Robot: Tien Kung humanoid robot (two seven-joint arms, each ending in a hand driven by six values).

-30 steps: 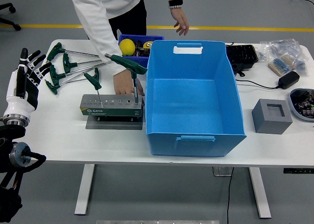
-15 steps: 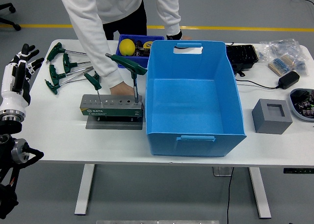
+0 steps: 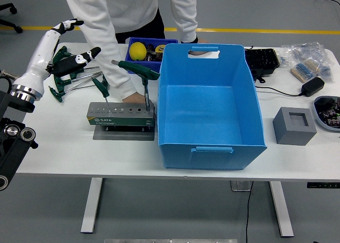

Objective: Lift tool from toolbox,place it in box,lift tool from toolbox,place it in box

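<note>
1. Left hand (image 3: pixel 71 59) hangs over the far left of the table (image 3: pixel 64 152), above a heap of loose keys (image 3: pixel 66 78); its fingers are spread wide and hold nothing.
2. Toolbox (image 3: pixel 121 117) is a grey metal rack on a dark base plate, near the table's left middle, just left of the box (image 3: pixel 210 107). Its top has a row of small holes.
3. White lettering on the rack's front reads "SATA" on a green strip.
4. Two tools stand upright in the rack: a small T-handle key (image 3: pixel 102 89) at its left end and a large T-handle key (image 3: pixel 139 73) at its right end. Both have green grips and thin steel shafts.
5. Box is a large light-blue plastic bin with cut-out handles at its near and far walls; nothing shows inside it.
6. Person in white sleeves leans over from the far side; one hand (image 3: pixel 135 98) rests just behind the rack, by the large key's shaft, and the other is at the box's far rim.
7. Small blue bin (image 3: pixel 150 51) with a yellow ball (image 3: pixel 137 50) sits far of the rack.
</note>
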